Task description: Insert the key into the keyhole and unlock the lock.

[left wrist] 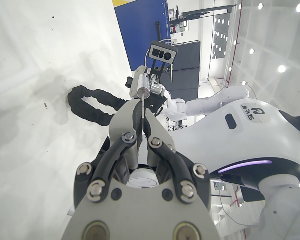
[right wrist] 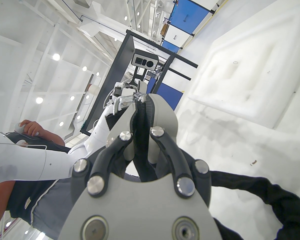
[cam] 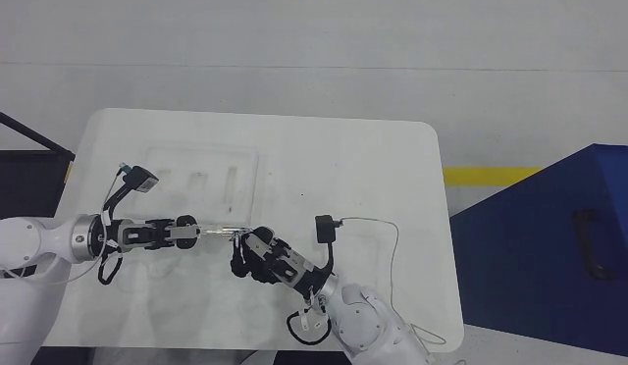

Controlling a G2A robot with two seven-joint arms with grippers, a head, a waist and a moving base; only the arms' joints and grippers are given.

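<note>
The left hand [left wrist: 140, 112] is pressed together on the key [left wrist: 142, 104], pinching its flat blade between the two fingertips so that the blade sticks out straight ahead. The key's tip meets the keyhole [left wrist: 143, 92] in the round silver face of the lock [left wrist: 150, 89]; how deep it sits cannot be told. Just beyond, the right hand [right wrist: 140, 106] faces the left one and is clamped on the lock, holding the silver body above the table [cam: 373, 169]. The lock's black sleeved chain [left wrist: 90, 103] runs out of that grip and loops down towards the table; whether it touches the surface is not clear. From above, the two hands meet tip to tip over about the middle of the table, the left hand [cam: 189, 233] coming in from the side and the right hand [cam: 257, 255] at an angle from the front. Farther back on the table lies a white foam tray [cam: 201, 174] with shallow recesses, well apart from both hands.
</note>
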